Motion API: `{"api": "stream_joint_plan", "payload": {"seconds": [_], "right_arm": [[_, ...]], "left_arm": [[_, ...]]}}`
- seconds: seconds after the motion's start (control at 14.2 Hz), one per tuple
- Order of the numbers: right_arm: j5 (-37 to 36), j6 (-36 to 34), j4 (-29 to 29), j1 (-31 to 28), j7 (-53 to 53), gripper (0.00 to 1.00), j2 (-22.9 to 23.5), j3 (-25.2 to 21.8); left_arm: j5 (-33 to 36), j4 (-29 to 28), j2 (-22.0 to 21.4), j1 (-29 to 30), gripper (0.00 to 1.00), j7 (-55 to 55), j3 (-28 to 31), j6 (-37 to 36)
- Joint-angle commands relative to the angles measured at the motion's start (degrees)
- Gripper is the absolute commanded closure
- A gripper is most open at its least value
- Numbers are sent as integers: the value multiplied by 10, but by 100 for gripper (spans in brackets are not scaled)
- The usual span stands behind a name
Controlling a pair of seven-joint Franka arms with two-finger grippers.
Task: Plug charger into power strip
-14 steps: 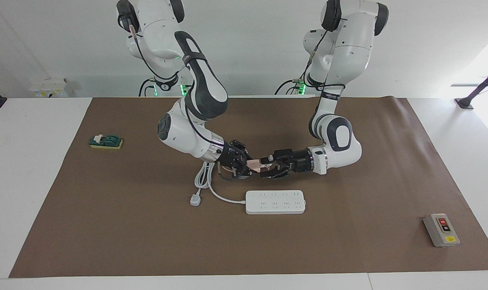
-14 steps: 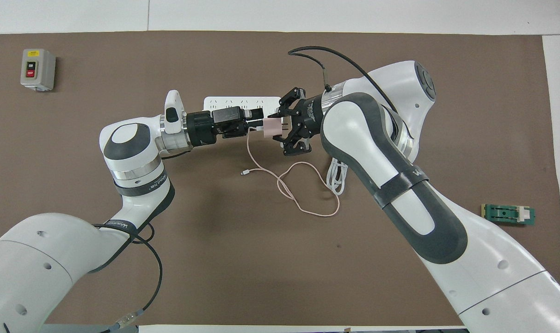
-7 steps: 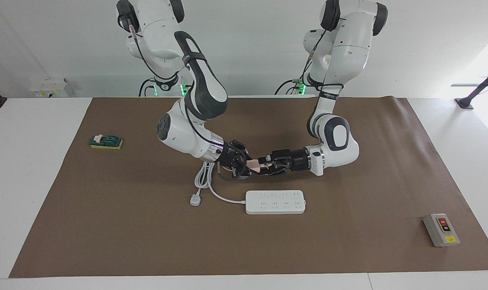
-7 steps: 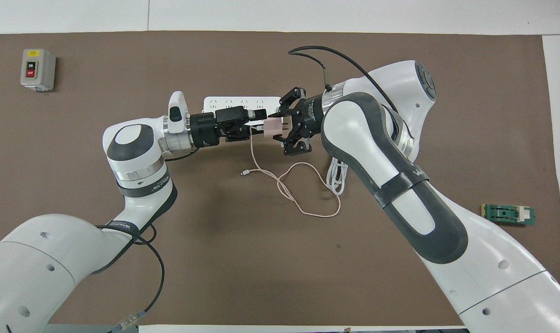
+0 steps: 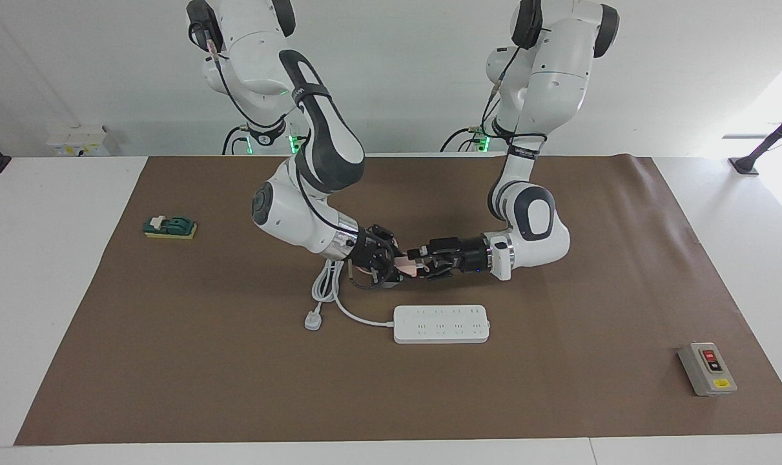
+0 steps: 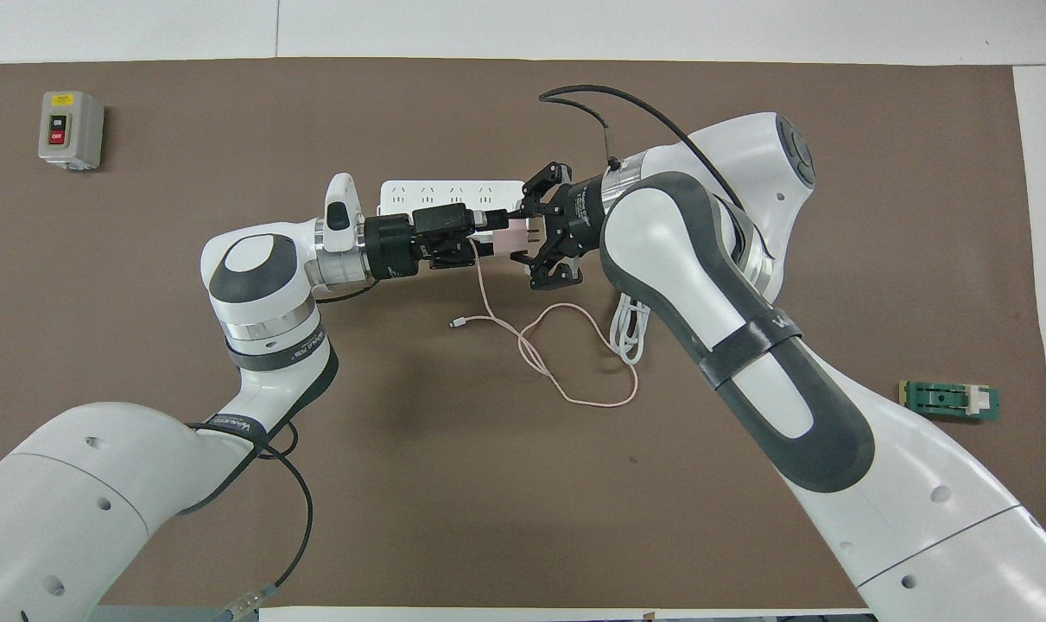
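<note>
You are in the middle of a handover above the brown paper mat (image 5: 558, 400) on the tabletop (image 5: 48, 290): the right gripper (image 6: 523, 237) is clamped on the small pale-pink cube-shaped charger (image 6: 512, 238), holding it in the air just on the robots' side of the long flat white power strip (image 5: 441, 323). The left gripper (image 6: 485, 232) reaches in from its own end with its fingers apart, set around the free end of the pink cube; whether they touch it you cannot tell from either view. The charger's thin pink cable (image 6: 566, 380) hangs down and loops loosely on the mat, ending in a small white connector (image 6: 458, 323) nearer to the robots. The strip lies flat with its sockets facing up, its thick white cord (image 5: 349, 313) curling away to a white three-pin plug (image 5: 312, 320). The step in hand looks like a regrasp, so that the prongs can be turned downward. Your next move calls for the left gripper to take a firm hold before the right one lets go, and then for the cube to be carried over a socket with the prongs lined up, without the trailing cable snagging.
</note>
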Motion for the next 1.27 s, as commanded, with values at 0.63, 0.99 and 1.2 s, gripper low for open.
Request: {"api": "stream_joint_plan", "payload": {"seconds": [0.63,0.99,1.2], "right_arm": [[12,2,5,-3,9,100,2,2],[12,2,5,-3,8,100,2,2],[12,2,5,-3,9,100,2,2]], "left_arm": [[-11,-50,-36,-15,1,-6,10,-6],[-11,-50,-35,-13,9,-6,10,-6],[-11,-50,-34,-10,14,-7,10,-6]]}}
